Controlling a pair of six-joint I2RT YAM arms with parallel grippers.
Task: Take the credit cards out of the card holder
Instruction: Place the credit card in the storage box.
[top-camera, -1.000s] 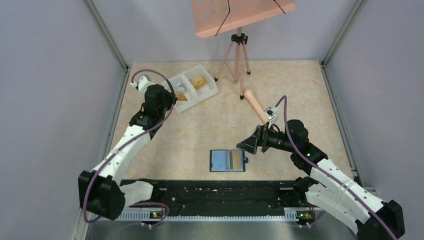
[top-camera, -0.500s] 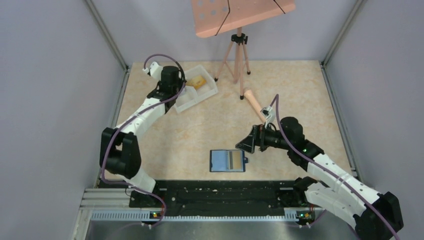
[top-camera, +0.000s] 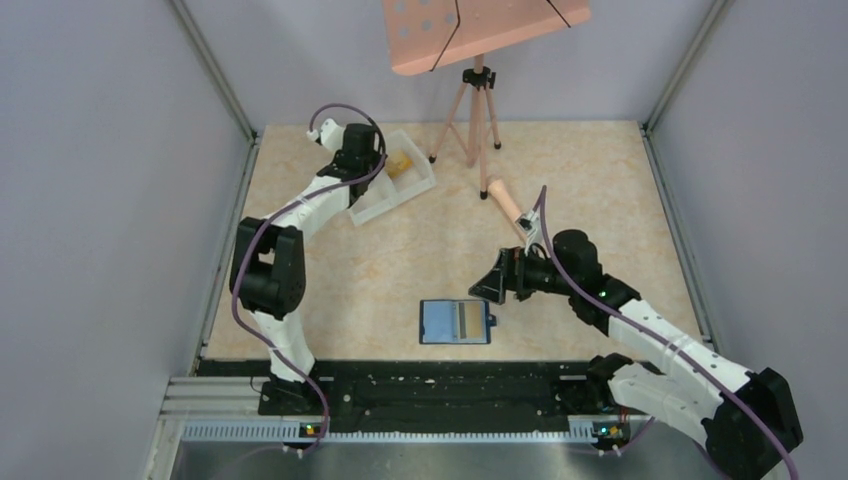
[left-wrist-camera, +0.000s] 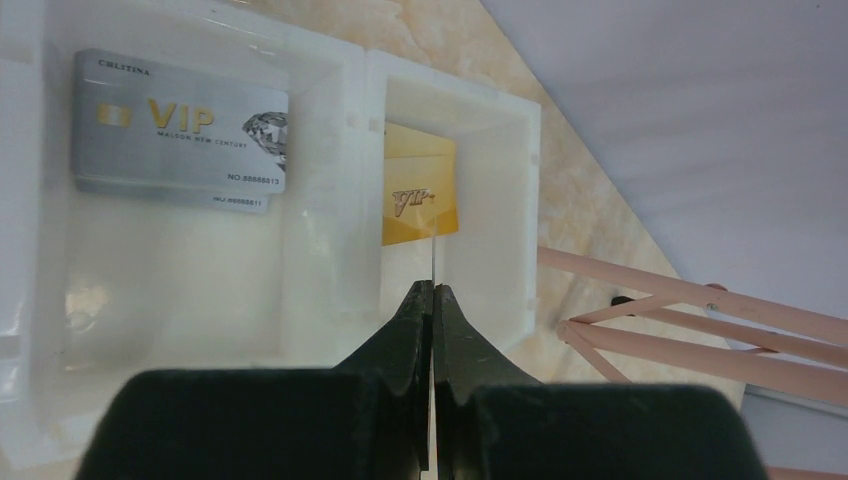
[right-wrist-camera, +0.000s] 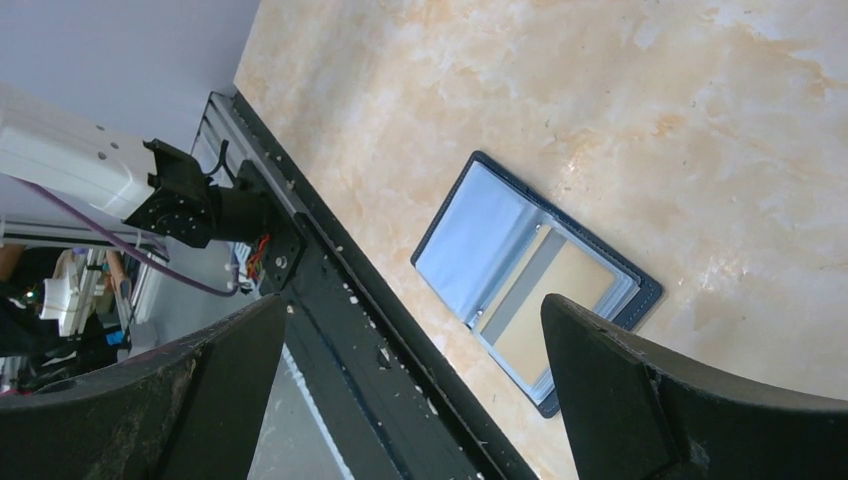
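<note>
The card holder lies open on the table near the front edge, blue, with a tan credit card in a pale slot. Above and to its right, my right gripper hovers open with nothing between its fingers; the card holder shows between the jaws in the right wrist view. My left gripper is shut on a thin credit card seen edge-on, over the white tray. A yellow card lies in the tray's right compartment, with grey VIP cards in the left one.
A pink tripod stand rises behind the tray, and one of its legs runs close to the tray's right side. A pink cylinder lies on the table behind my right arm. A black rail borders the near edge.
My left arm swung from the tray's near left side down over the tray, carrying the card. My right gripper edged slightly left and stayed open.
</note>
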